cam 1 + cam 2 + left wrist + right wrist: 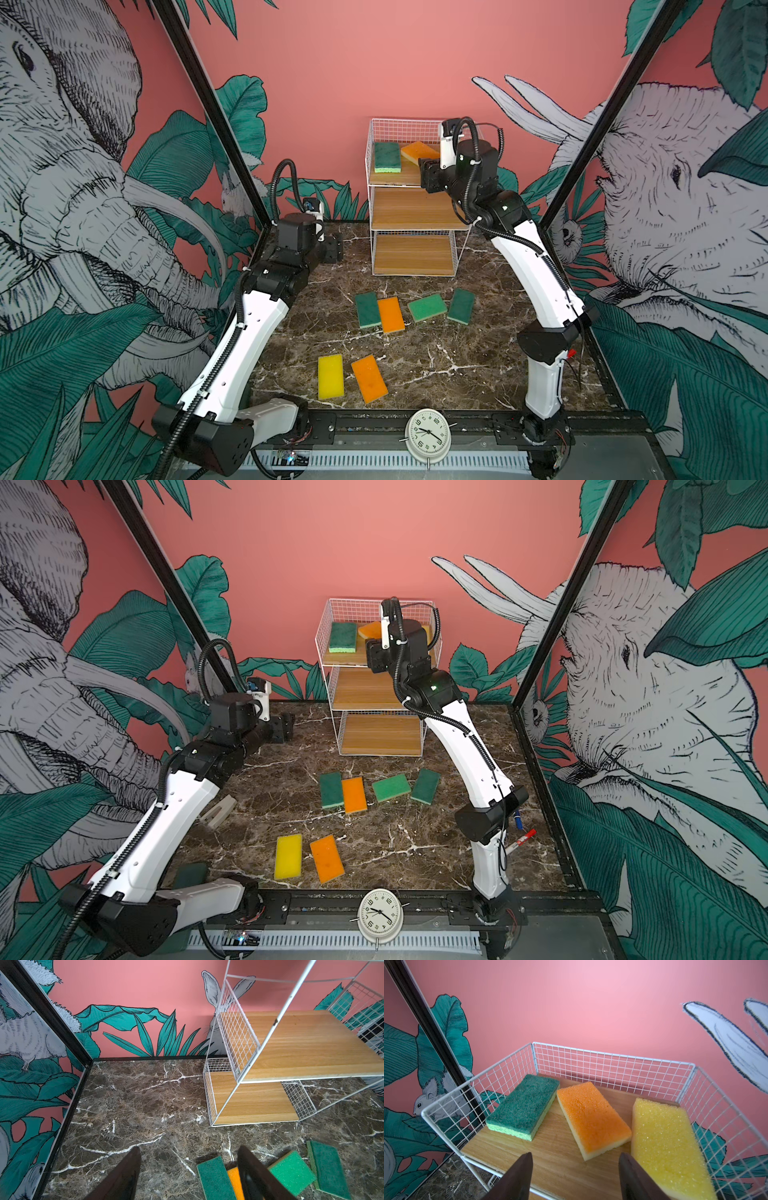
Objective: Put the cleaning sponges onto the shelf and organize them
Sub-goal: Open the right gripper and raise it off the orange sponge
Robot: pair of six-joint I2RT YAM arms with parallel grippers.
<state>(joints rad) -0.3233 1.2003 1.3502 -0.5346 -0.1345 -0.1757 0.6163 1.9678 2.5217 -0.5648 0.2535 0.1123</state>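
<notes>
While right tool (576,1155) gapes empty, yellow sponge (662,1142) lies just beside it; shelf (591,1064), top tier.

The right gripper (428,168) is at the front edge of the shelf's (411,208) top board. An orange sponge (417,151) lies askew just ahead of its jaws, and a green sponge (387,157) lies flat further to their left. Well below those jaws, on the marble table (478,353), is a row of four sponges (427,307), with a yellow sponge (330,377) and a front orange sponge (369,379) nearer the camera. The left gripper (337,249) is above the table, its jaws facing the shelf's lowest tier without touching it.
</notes>
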